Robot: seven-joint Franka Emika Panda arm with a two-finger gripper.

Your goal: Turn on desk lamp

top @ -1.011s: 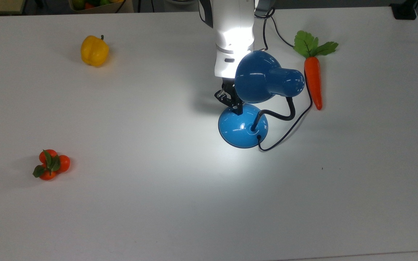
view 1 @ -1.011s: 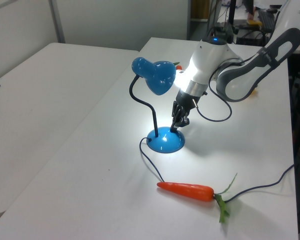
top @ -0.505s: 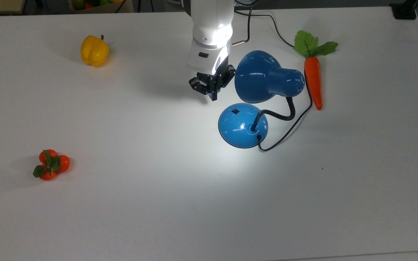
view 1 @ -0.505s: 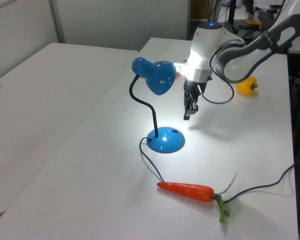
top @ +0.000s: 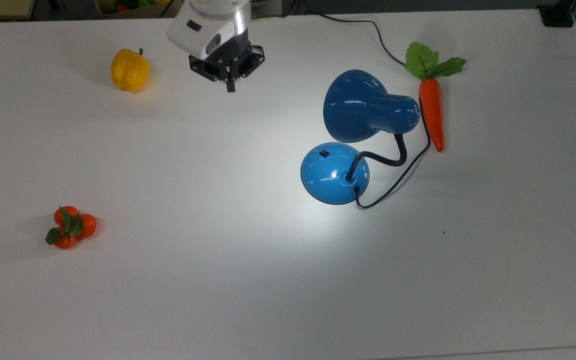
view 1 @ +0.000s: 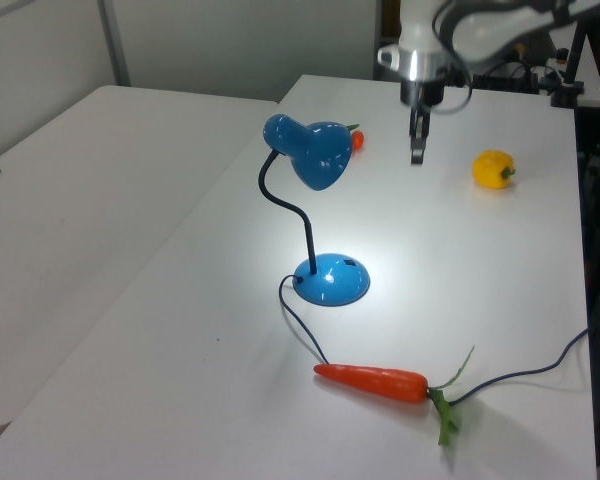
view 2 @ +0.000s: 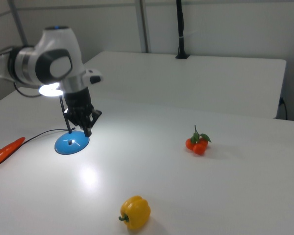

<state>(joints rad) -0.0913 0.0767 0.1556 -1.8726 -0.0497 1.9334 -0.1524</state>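
The desk lamp (top: 348,145) stands lit on the white table (top: 218,280), its domed blue base (top: 334,173) in the pool of light it casts, and its shade (top: 355,106) above the base. The top view shows the small black switch (top: 323,153) on the base and the black cord (top: 398,175) looping from the base past one carrot (top: 431,112). The gripper (top: 229,85) hangs above the table, well apart from the lamp, with its fingers closed together and holding nothing. The left view shows the bendy neck (view 1: 290,210) in profile and a second white table (view 1: 80,200) beside the first. The right view looks into the glowing mouth of the shade (view 2: 50,89), partly behind the arm. Also present: one yellow bell pepper (top: 130,70) and one cluster of small tomatoes (top: 70,227).
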